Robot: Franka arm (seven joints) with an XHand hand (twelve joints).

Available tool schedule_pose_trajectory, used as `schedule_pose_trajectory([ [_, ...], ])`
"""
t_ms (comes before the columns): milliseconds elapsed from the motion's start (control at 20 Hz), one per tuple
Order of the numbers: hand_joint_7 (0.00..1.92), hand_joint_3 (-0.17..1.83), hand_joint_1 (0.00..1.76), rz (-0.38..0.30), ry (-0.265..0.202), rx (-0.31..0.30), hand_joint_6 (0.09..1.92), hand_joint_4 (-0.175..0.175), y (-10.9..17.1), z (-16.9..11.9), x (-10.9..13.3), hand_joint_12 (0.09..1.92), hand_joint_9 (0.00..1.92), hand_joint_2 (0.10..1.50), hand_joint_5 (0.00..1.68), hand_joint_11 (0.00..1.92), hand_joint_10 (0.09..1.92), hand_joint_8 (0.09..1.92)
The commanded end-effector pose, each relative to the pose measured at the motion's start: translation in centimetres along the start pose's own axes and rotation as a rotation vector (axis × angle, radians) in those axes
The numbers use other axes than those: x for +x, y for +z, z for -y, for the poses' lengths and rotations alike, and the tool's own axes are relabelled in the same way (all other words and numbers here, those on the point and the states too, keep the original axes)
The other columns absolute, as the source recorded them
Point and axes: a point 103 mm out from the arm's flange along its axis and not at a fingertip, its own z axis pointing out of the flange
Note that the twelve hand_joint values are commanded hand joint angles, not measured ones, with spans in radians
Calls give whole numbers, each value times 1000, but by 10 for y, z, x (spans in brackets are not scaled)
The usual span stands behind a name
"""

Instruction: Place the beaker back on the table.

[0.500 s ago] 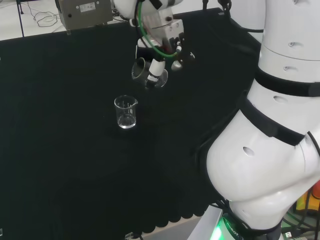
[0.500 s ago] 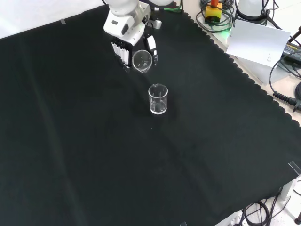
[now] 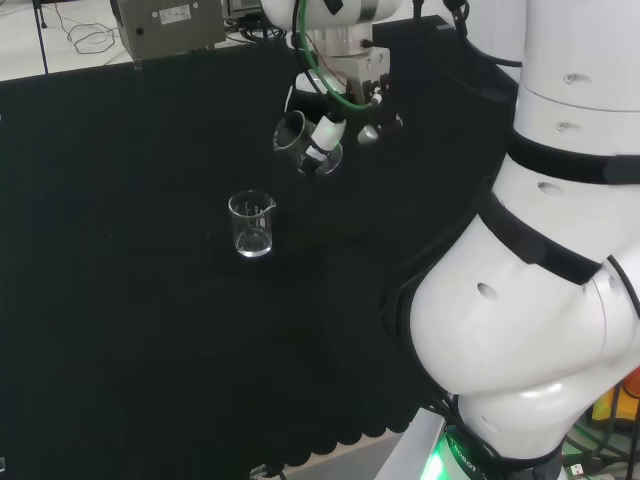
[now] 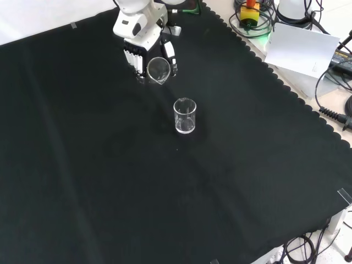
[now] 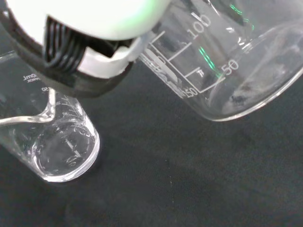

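A clear glass beaker (image 3: 300,143) (image 4: 158,70) hangs tilted above the cloth, with the hand (image 3: 335,118) (image 4: 136,54) shut on it. Its mouth leans toward the second beaker. In the wrist view the held beaker (image 5: 227,61) is close and large, with printed marks on its wall and a part of the hand (image 5: 90,42) beside it. A second clear beaker (image 3: 251,224) (image 4: 185,115) (image 5: 52,142) stands upright on the black cloth, apart from the hand, and appears to hold a little clear liquid.
A grey box (image 3: 165,25) stands at the far edge of the cloth in the head view. The arm's white links (image 3: 540,270) fill the right of the head view. Cables and white gear (image 4: 302,44) lie beyond the cloth's scalloped edge in the front view.
The hand has carried the tilted beaker away from the standing beaker: right and up in the head view, left and up in the front view. The standing beaker has stayed put.
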Motion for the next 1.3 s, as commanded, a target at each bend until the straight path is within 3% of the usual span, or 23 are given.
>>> schedule_pose_trajectory([
  [50, 1404, 560, 1318, -168, -16, -92, 480, -175, 30, -16, -39, 706, 1723, 675, 1339, 1335, 87, 430],
  [200, 1401, 549, 1318, -253, -16, -100, 480, -175, 41, -22, -50, 711, 1718, 682, 1336, 1333, 87, 432],
  [700, 1398, 527, 1317, -389, -55, -129, 474, -175, 66, -40, -68, 718, 1689, 694, 1336, 1317, 87, 429],
  [1000, 1401, 491, 1317, -407, -67, -169, 453, -175, 76, -43, -69, 743, 1657, 713, 1341, 1298, 87, 407],
  [1300, 1402, 476, 1316, -415, -66, -166, 445, -175, 86, -44, -72, 744, 1635, 720, 1343, 1276, 87, 397],
])
